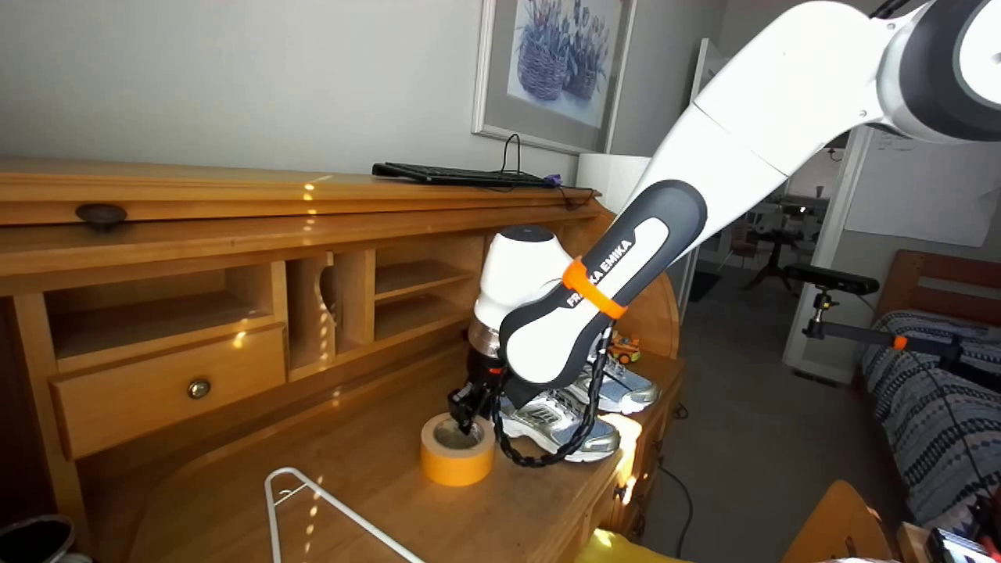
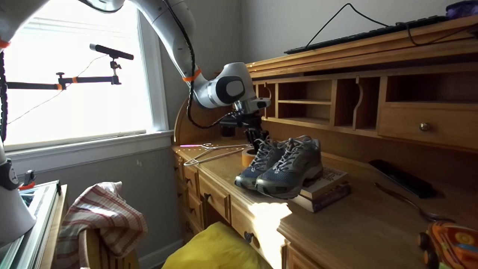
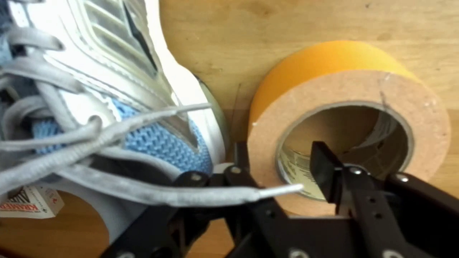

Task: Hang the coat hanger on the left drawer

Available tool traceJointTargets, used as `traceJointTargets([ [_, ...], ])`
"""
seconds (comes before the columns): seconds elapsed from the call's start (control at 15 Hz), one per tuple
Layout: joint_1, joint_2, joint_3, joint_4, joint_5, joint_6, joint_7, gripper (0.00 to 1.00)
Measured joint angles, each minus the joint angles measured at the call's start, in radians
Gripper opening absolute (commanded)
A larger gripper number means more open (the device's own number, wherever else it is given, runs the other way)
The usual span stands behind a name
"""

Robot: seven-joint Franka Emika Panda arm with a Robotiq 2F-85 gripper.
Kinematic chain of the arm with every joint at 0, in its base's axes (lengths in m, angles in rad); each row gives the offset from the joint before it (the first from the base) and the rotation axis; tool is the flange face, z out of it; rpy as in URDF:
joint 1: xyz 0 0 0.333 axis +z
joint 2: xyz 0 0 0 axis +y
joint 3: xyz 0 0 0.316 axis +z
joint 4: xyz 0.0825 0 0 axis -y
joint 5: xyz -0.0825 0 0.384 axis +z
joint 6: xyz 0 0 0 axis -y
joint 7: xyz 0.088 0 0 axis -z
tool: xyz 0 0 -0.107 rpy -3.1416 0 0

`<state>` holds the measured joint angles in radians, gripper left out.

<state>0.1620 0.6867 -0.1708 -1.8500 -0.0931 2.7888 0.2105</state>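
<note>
You have the jaws spread astride the wall of the yellow tape roll (image 1: pixel 457 471), one side at the hole, the other down the outside, toward a shoe (image 3: pixel 161 143); from the wrist view you cannot tell whether either touches the roll. A grey lace (image 3: pixel 215 196) from that shoe crosses in front of the jaws. Your coat hanger (image 1: pixel 344 507) lies on the bench (image 1: pixel 375 461), apart from the roll and the jaws, partly cut off by the lower edge in an exterior view. The roll sits between hanger and shoe. Left drawer (image 1: pixel 133 403): above the bench top, beneath an open cubbyhole (image 1: pixel 148 320), one round knob (image 1: pixel 199 389) at its centre; hanger and drawer apart. Also on your bench: books (image 2: pixel 330 185), partly under the shoe pair, and a toy truck (image 2: pixel 453 243).
</note>
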Motion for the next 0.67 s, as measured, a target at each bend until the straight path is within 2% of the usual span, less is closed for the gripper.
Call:
traceJointTargets([
  [0.13,0.030,-0.027,0.015,-0.019,-0.001,0.007,0.008,0.97],
  [0.2,0.044,-0.044,0.033,-0.031,0.000,0.007,0.010,1.00],
  [0.47,0.057,-0.108,0.164,-0.077,0.031,-0.017,0.007,1.00],
  [0.67,0.053,-0.130,0.246,-0.093,0.070,-0.113,-0.003,1.00],
])
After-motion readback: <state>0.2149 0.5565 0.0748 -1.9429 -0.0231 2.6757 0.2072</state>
